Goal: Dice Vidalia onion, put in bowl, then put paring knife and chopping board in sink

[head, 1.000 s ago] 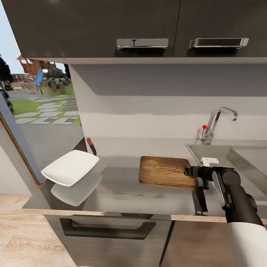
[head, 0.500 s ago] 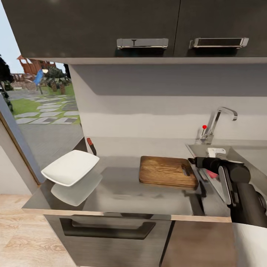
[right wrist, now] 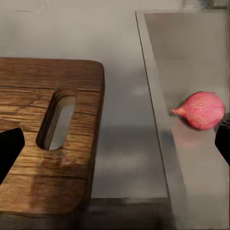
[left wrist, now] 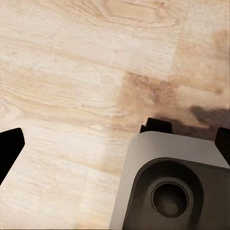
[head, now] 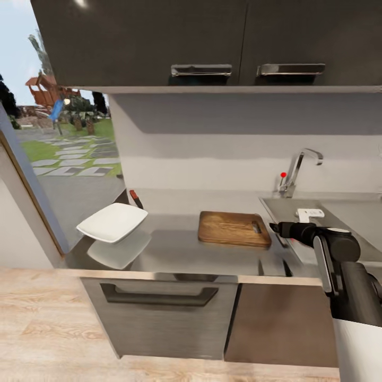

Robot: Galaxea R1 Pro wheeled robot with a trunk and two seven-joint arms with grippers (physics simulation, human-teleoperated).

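Grey metal countertop (head: 175, 249) is carrying the wooden board (head: 233, 229), which is lying flat with its slotted handle end (right wrist: 56, 120) facing the sink (head: 339, 212). White bowl (head: 112, 222) is sitting tilted near the counter's far left end, well apart from the board, and the knife (head: 136, 199), red-handled, is leaning at the back wall just behind it. Right gripper (head: 277, 229) is hovering just beside the board's handle end, over the strip between board and sink; its jaws are standing wide apart, holding nothing. Pink onion (right wrist: 202, 110) is lying on the steel sink surface, touching neither board nor fingers. Left gripper (left wrist: 115, 136) is pointing at the plank floor (left wrist: 72, 72) with jaws spread and empty.
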